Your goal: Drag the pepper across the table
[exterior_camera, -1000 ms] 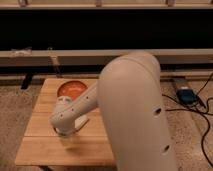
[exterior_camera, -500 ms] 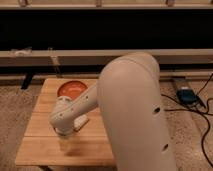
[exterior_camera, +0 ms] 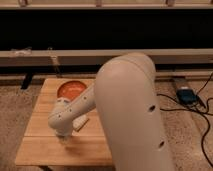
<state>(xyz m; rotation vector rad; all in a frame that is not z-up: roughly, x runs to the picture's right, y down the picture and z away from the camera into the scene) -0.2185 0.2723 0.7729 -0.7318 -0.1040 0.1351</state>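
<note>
One square bench of light wooden planks carries one round orange bowl at its far side and one pale rectangular block near the middle, with one smooth, white, rounded arm bending over it. The single tool hangs low at the arm's end, just beside the block and close over the planks; whether it is wide or narrow I cannot tell. The pepper is hidden, so its place and look cannot be told.
</note>
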